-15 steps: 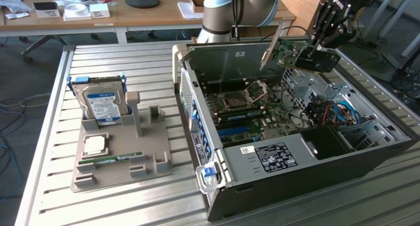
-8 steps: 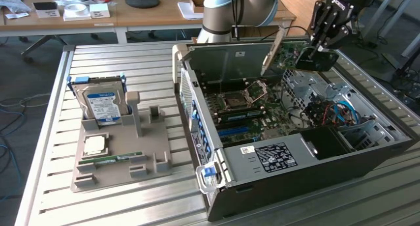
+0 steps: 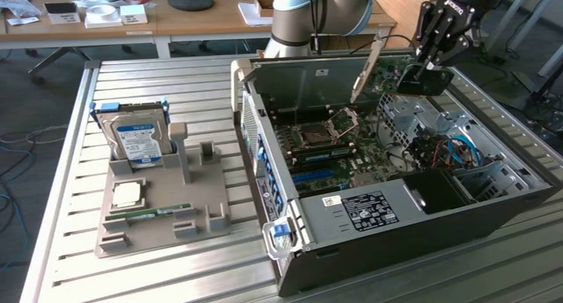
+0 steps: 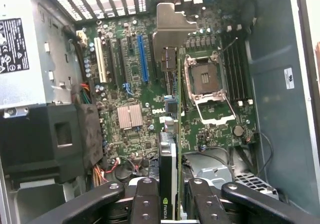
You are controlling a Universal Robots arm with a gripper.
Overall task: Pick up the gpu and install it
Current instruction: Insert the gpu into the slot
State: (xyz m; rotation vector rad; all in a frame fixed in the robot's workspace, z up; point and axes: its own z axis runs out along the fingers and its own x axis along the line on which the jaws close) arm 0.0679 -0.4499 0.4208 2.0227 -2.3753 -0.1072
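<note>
Right now the gripper is clamped on the gpu and holds it up in the air over the open case. The gpu is not in yet. In the wrist view the gripper has the gpu on its thin edge, with the silver bracket at the far end and the board well below. The gpu seems to hang between the blue slot and the socket, but from this angle I cannot be sure which slot it lines up with. That is the big worry. If the gpu comes down a bit to one side, its edge could land on the board and not in a slot, and a push could scratch or crack something. In the exterior view it looks a little tilted, so one end might go in first and jam. The bracket could also bump the case wall. The wires sit near and might catch. A loose hold could let the gpu slip.
</note>
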